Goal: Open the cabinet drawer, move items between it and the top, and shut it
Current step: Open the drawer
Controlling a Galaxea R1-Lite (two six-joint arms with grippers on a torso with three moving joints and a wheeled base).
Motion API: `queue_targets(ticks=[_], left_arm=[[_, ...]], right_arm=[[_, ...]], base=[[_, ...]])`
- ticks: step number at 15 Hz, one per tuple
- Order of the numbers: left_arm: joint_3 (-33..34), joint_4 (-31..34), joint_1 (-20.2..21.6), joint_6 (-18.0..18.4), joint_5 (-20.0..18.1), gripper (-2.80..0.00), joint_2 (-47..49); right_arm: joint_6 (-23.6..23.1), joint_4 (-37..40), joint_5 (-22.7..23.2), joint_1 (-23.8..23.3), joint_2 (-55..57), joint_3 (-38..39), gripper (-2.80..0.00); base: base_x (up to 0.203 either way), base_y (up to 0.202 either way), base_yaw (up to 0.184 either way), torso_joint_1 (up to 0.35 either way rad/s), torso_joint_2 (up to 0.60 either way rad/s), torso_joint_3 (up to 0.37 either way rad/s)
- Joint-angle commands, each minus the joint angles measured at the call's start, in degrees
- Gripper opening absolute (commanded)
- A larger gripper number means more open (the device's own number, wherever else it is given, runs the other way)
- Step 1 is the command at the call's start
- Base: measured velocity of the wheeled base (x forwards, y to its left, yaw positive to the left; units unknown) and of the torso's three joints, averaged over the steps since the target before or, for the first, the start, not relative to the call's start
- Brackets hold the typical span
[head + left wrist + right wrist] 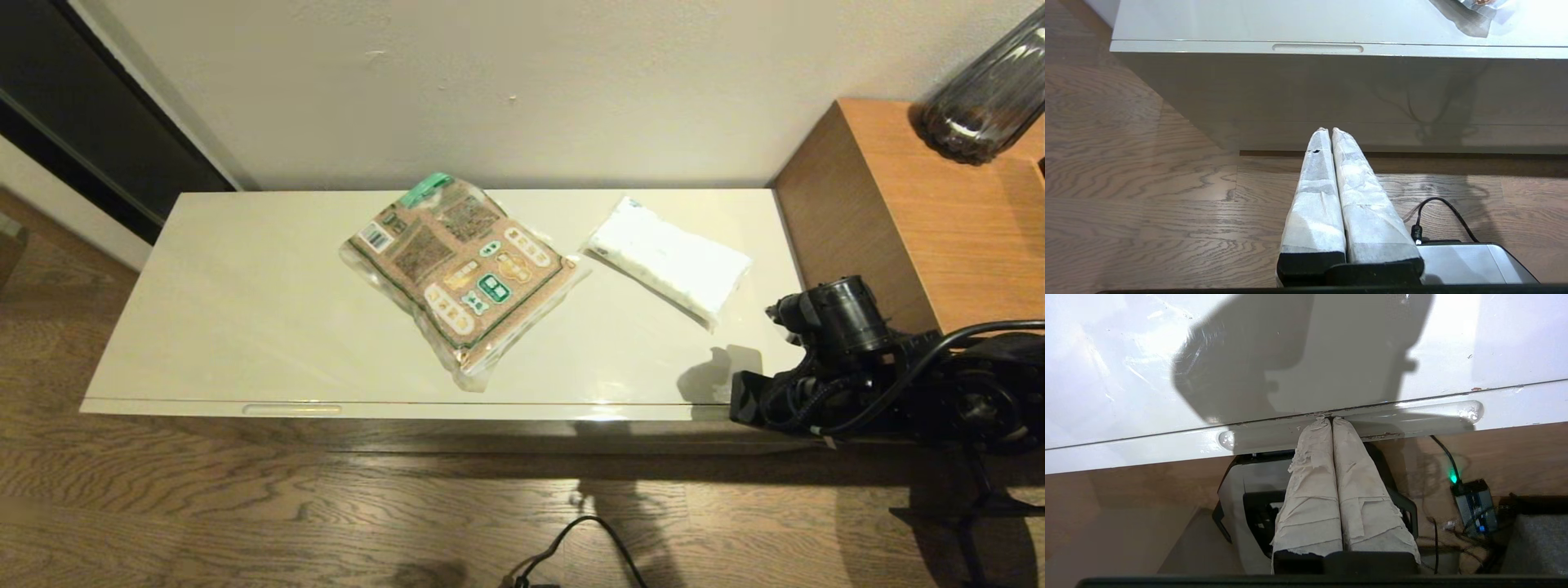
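Right end effector point(1331, 419) pointing down with fingers pressed together; left end effector point(1329, 130) closed, held low.

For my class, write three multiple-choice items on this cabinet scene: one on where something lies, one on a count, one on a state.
1. Where does the white pack lie?
A. on the floor
B. on the cabinet top, between the printed packet and the wooden unit
C. on top of the wooden unit

2. How many packs lie on the cabinet top?
A. two
B. four
C. none

3. How is the drawer?
A. pulled fully out
C. taken off
B. closed

Answers:
1 B: the head view shows it on the cream slab, to the right of the printed packet.
2 A: only the packet and the white pack lie there.
3 B: its front sits flush under the top, while the right pincer, fingers together, is at the handle slot.
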Motion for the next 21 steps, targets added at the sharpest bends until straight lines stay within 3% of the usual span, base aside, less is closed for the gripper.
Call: queue_targets(ticks=[1,8,14,17,21], left_arm=[[0.0,0.0,0.0,0.0,0.0,-2.8,0.1],[0.0,0.0,0.0,0.0,0.0,-2.8,0.1],[0.0,0.0,0.0,0.0,0.0,-2.8,0.1],[0.0,0.0,0.0,0.0,0.0,-2.8,0.1],[0.0,0.0,0.0,0.0,0.0,-2.8,0.1]], right_arm=[[0.1,0.6,0.3,0.0,1.1,1.3,-2.8],[0.1,7.7,5.0,0.9,-2.8,5.4,-2.8],[-1.2,18.6,9.6,0.8,-19.1,11.2,-2.8],[-1.7,25.9,10.7,0.8,-28.5,10.9,-2.8],[-1.7,29.0,10.9,0.8,-29.1,7.1,-2.8]], base=[[0.0,0.0,0.0,0.0,0.0,0.0],[0.0,0.0,0.0,0.0,0.0,0.0],[0.0,0.0,0.0,0.0,0.0,0.0],[0.0,0.0,0.0,0.0,0.0,0.0],[0.0,0.0,0.0,0.0,0.0,0.0]])
